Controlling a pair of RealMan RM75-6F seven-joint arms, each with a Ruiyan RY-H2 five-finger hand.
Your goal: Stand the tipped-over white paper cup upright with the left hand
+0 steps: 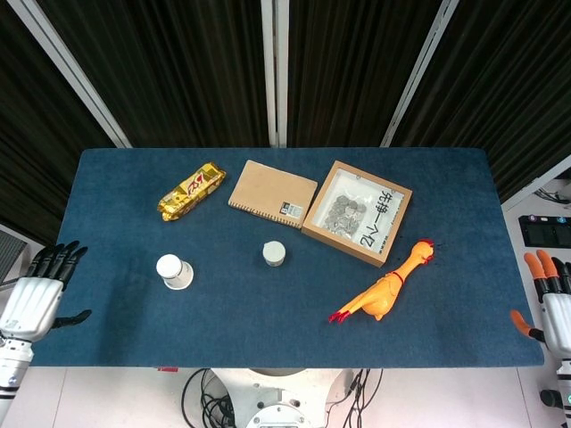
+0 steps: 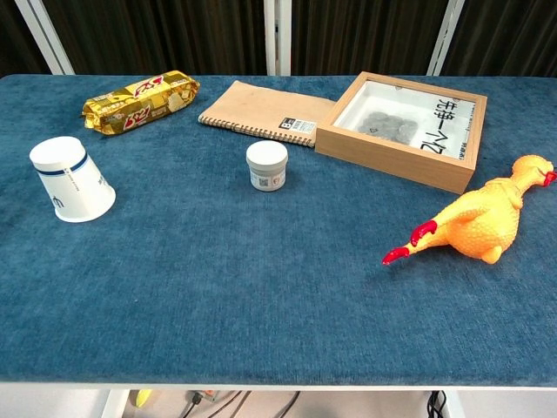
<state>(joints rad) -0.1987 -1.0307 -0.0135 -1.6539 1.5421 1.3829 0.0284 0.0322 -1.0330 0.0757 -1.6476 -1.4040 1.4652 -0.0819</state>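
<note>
A white paper cup (image 1: 174,271) (image 2: 70,178) with a blue band stands upside down on the blue table, left of centre. My left hand (image 1: 37,294) hovers off the table's left edge, fingers spread and empty, well left of the cup. Off the right edge, my right hand (image 1: 550,303) is also empty with its fingers apart. Neither hand shows in the chest view.
A gold snack pack (image 1: 191,190), a brown notebook (image 1: 272,193) and a wooden box of coins (image 1: 358,212) lie along the back. A small white jar (image 1: 274,253) stands mid-table. At the right lies an orange rubber chicken (image 1: 385,287).
</note>
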